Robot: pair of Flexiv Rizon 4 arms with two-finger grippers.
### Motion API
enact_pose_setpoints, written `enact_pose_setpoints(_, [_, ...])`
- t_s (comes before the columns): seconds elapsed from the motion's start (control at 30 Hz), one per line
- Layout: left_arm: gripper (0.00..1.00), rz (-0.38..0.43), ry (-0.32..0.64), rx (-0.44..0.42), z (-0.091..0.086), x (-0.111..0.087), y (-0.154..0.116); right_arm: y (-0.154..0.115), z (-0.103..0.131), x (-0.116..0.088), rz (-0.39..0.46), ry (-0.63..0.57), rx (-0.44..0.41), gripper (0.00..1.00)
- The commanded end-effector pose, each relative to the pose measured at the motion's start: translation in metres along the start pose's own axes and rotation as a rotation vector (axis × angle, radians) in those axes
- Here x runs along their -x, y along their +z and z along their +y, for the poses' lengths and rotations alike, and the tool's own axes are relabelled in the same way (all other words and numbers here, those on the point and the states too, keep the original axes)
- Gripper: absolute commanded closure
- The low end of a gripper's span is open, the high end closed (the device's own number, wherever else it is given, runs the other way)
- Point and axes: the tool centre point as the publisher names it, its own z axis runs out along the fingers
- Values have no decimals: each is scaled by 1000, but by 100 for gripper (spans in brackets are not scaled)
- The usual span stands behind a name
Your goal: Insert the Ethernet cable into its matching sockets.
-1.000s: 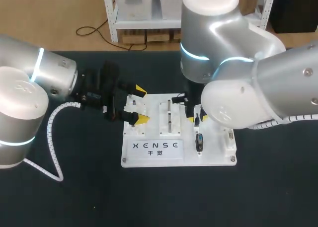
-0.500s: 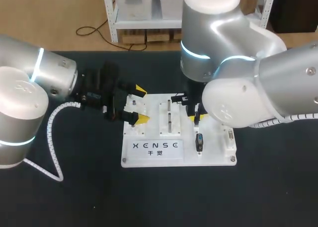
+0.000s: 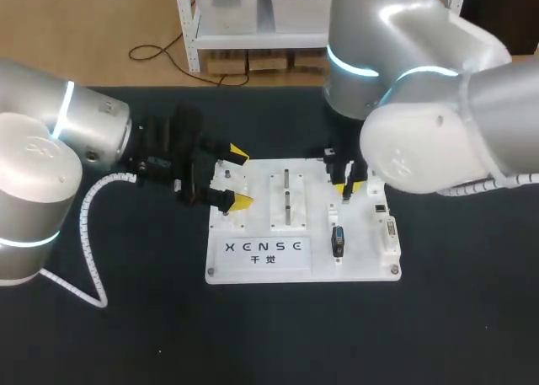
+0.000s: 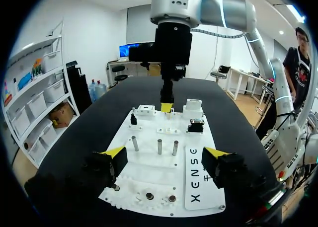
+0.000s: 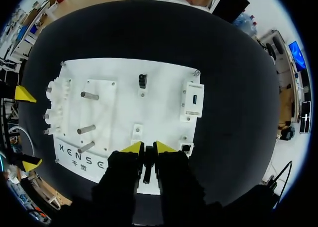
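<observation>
Right gripper (image 5: 147, 147) pinched shut on Ethernet cable (image 5: 147, 165) end, held upright over right half of white board (image 3: 362, 263), near small socket (image 5: 187, 148); probably aligning for insertion. Left gripper (image 3: 238, 179) spread wide, hovering still above board's left end.

The cable (image 5: 147, 166) shows as a short dark piece pinched between the right fingers (image 5: 133, 147). It lies along them and points down at the white board (image 5: 164, 117); whether its tip touches the board cannot be told. A small grey socket (image 5: 186, 148) sits at the board's edge, just beside the fingers. A larger white socket block (image 5: 194, 100) stands next to it.
</observation>
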Motion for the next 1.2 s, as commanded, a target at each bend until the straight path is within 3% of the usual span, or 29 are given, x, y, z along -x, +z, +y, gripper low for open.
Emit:
enact_pose_setpoints(0.03, [0, -5, 3, 3, -1, -2, 0, -3, -15, -4, -10, 14, 4, 100])
enact_pose_setpoints(0.47, [0, -5, 3, 3, -1, -2, 0, 8, -45, -6, -9, 59, -27, 100])
enact_pose_setpoints(1.2, [0, -5, 3, 3, -1, -2, 0, 14, -58, -5, 21, 52, -40, 100])
